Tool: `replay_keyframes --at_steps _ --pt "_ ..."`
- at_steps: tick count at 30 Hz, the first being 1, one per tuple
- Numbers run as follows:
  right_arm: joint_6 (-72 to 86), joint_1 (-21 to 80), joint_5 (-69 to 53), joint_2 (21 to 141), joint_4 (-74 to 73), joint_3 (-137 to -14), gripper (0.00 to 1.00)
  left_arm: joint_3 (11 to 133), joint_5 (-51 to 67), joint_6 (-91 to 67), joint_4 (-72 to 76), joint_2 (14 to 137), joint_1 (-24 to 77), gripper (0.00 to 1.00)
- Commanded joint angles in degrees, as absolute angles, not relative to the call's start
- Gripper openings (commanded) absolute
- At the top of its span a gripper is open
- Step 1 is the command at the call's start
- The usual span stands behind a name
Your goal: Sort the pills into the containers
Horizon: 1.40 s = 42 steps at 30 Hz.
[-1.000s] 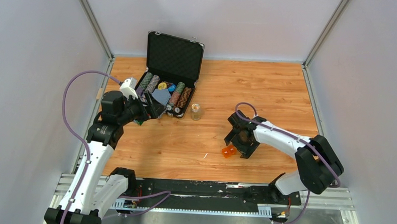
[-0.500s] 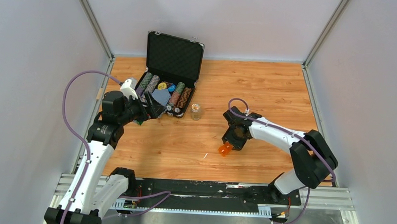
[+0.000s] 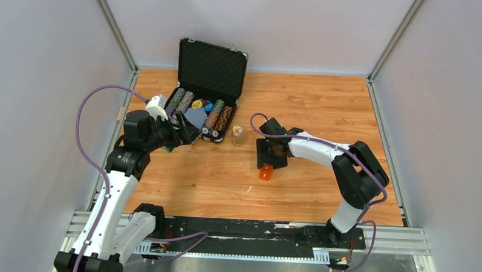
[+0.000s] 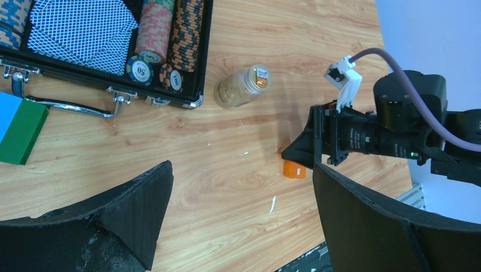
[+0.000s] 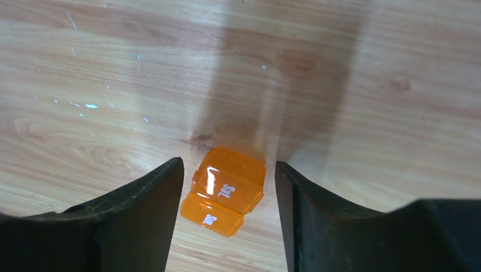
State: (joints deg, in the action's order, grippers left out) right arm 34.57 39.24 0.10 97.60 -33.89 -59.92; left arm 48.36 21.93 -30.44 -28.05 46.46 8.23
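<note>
Containers (image 5: 224, 192): small translucent orange box of joined compartments, lying on the wooden table (image 3: 324, 102) between the parted fingers of the right gripper (image 5: 228, 163), a gap on either side.
Black case (image 3: 212, 68): lid up, chips and cards inside.
Left gripper (image 4: 241, 167): jaws spread wide, empty, near the case.
Jar (image 3: 238, 135): clear, just beside the case.

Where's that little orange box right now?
In the top view the orange box lies near the middle of the table, between the right gripper's fingers without touching them. The jar is behind it, to the left.
</note>
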Motion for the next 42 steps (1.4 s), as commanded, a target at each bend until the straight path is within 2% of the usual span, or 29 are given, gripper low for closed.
replay_keyframes --at_steps 1,5,9,13,21,27,34,42 --pt "25.0 39.6 -3.0 99.0 -31.8 -62.4 0.68 48.6 21.4 -28.9 -27.6 45.1 8.4 1.0" --pt "28.0 39.6 -1.9 97.8 -33.8 -63.9 0.88 48.6 21.1 -28.6 -28.3 44.5 8.4 1.0" --pt "36.9 40.3 2.4 97.3 -40.1 -65.3 0.92 48.3 20.9 -28.8 -28.6 43.9 8.4 1.0" --pt "45.6 44.1 8.2 98.6 -46.3 -66.4 0.84 47.8 20.8 -29.0 -28.6 43.6 8.4 1.0" --pt "56.6 50.2 12.0 98.0 -48.1 -65.7 0.77 47.5 21.1 -29.2 -28.7 43.7 8.4 1.0" --pt "58.9 50.4 16.1 98.2 -48.7 -64.6 0.61 46.8 21.2 -29.8 -28.6 43.5 8.4 1.0" --pt "59.9 50.4 18.1 99.1 -47.6 -65.2 0.59 46.6 21.3 -30.2 -28.2 43.6 8.4 1.0" --pt "58.9 50.2 17.5 99.5 -44.3 -63.7 0.51 46.5 21.3 -30.4 -27.9 44.0 8.4 1.0"
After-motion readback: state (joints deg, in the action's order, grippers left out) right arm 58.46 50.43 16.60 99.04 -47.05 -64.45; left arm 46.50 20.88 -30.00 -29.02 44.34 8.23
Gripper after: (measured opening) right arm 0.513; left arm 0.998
